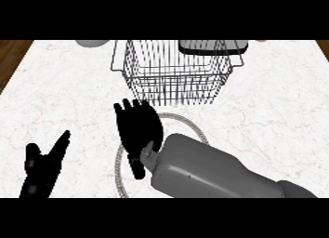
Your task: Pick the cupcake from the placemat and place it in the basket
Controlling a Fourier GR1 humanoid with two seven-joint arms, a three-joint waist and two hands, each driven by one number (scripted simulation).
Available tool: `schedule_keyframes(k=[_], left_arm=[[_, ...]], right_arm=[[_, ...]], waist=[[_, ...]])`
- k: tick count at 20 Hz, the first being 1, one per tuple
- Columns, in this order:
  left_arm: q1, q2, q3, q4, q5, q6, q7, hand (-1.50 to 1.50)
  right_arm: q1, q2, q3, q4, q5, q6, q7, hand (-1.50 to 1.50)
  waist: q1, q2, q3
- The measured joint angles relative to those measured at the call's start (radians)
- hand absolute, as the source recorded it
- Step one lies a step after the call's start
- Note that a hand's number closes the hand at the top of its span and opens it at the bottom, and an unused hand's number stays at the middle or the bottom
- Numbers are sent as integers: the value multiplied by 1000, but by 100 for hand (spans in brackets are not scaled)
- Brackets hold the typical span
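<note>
Right now the right hand [138, 132] lies over the placemat [187, 123], with its grey forearm coming in from about four o'clock and covering most of the mat. Its fingers point toward twelve o'clock and look rather straight and close together, with the thumb hanging down at the lower side; nothing is visibly held between them. The cupcake cannot be seen anywhere: I judge it is under this hand or the forearm, still on the mat, but the view does not prove it.

The wire basket [174, 69] stands at twelve o'clock from the hand, just beyond the far rim of the mat. It looks open at the top. A dark object with a pale top [214, 46] sits behind it, and a grey rounded thing [92, 42] at eleven o'clock.

To do the grasp well, the fingers and thumb should close around the sides of the cupcake, not press on its top, and only then lift straight up. The lift must be high enough to pass the near rim of the basket.

The left hand [43, 169] rests at eight o'clock, fingers straight and up.
</note>
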Motion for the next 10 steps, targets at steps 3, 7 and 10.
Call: schedule_keyframes(k=[3,7,10], left_arm=[[-4,1,8,-1,0,-12,14,0],[-10,-8,17,15,-6,-26,-1,0],[-10,-8,21,3,-11,-30,12,0]], right_arm=[[17,6,10,19,19,-22,-16,-150],[22,10,26,42,25,-56,-34,-150],[25,12,60,67,18,-97,-48,-150]], waist=[[1,0,0],[3,0,1],[7,1,-1]])
